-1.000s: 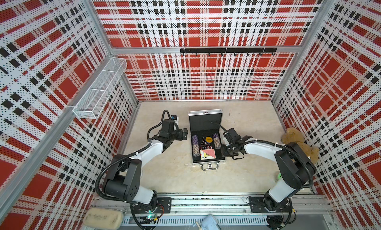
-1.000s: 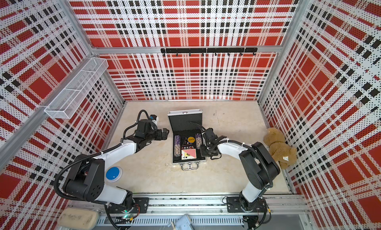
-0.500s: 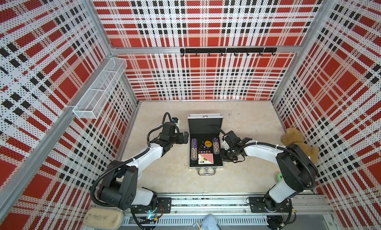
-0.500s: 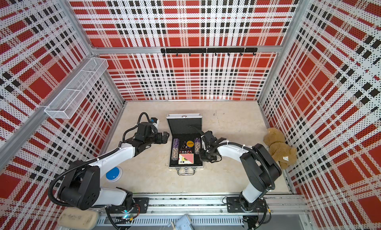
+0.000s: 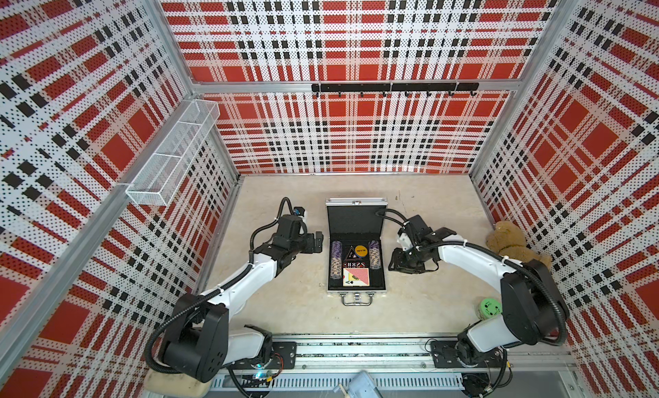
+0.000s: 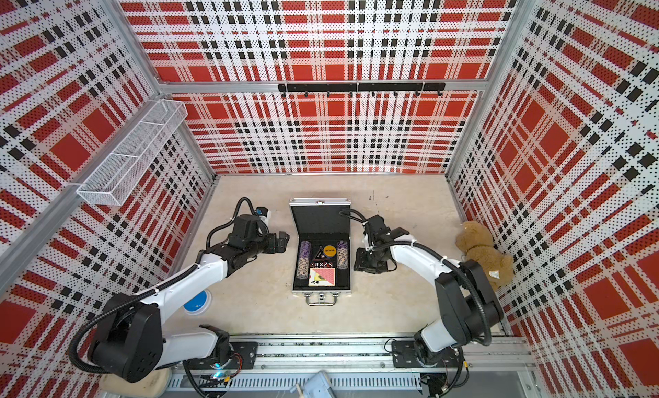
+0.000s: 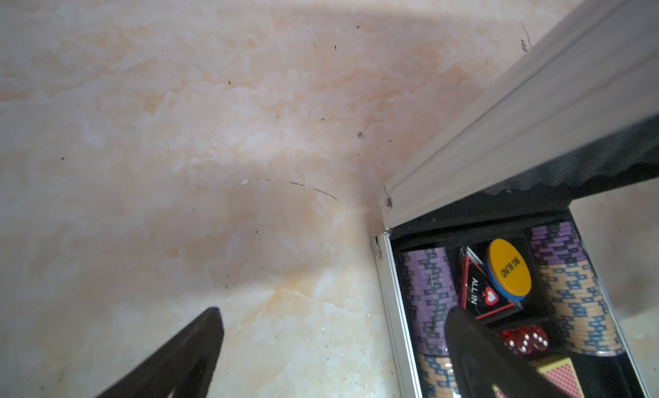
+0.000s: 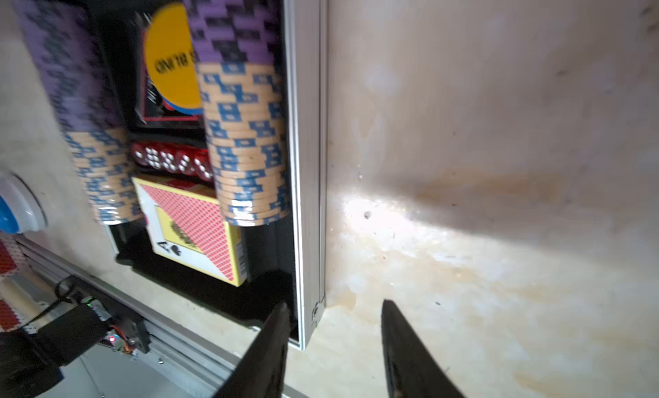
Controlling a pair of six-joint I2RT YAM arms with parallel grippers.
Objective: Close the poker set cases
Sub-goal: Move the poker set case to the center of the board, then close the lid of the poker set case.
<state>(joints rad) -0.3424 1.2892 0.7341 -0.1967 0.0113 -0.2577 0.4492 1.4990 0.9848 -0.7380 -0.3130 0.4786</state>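
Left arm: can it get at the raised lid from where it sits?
Probably yes. The left gripper is open right beside the case, near its hinge end, and nothing stands between it and the raised lid on that side.

- The corner of the ribless rim of the flat silver aluminium poker case (image 8: 308, 164) is being straddled by the right gripper (image 8: 333, 307), with its two black fingers (image 8: 271, 342) standing apart.
- One finger is being shown over the black lining (image 8: 271, 250), the other over the beige marbled table top (image 8: 499, 200).
- Purple and tan chip stacks (image 8: 246, 129), a yellow round disc (image 8: 171, 57), red dice (image 8: 171, 161) and a red-backed card pack (image 8: 196, 228) are being carried inside.
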